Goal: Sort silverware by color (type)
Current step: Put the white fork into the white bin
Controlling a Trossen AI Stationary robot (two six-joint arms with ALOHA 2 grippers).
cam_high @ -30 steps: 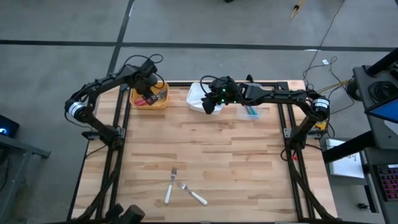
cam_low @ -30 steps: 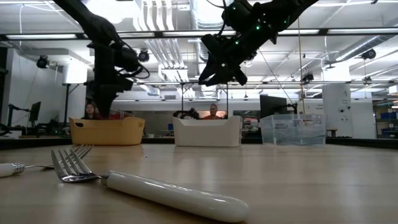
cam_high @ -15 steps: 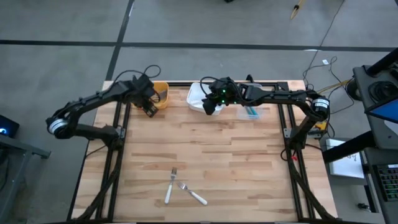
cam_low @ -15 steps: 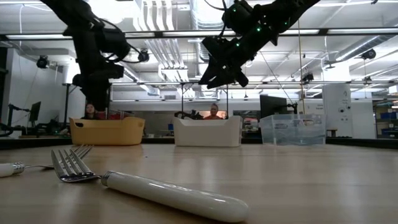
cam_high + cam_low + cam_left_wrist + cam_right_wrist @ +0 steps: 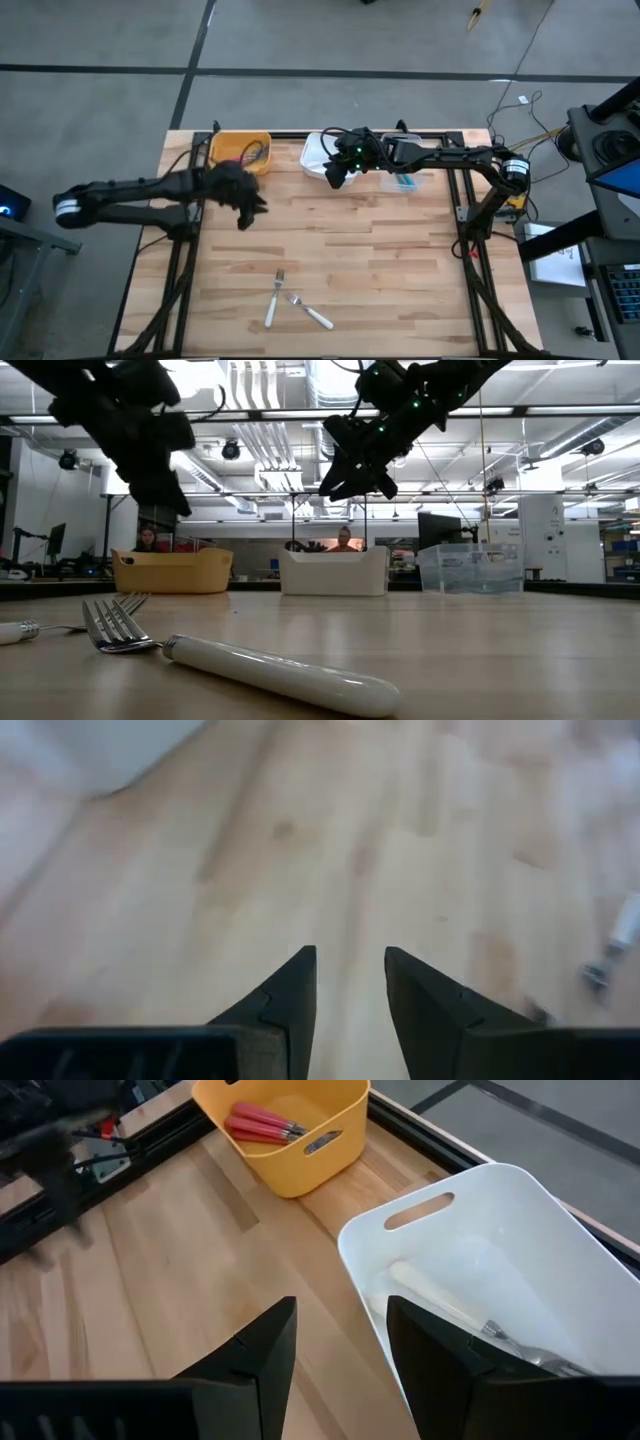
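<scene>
left gripper (image 5: 243, 215) parted, empty, over table | right gripper (image 5: 335, 178) parted, empty (above white bin (image 5: 316, 158)) | risk: close-lying forks (image 5: 291, 303) shift together when grabbed

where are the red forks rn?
In the orange bin at the table's far left corner in the high view; the red forks lie inside it, left of the white bin.

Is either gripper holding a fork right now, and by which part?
No. The left gripper and the right gripper both stand open with nothing between their fingers.
</scene>
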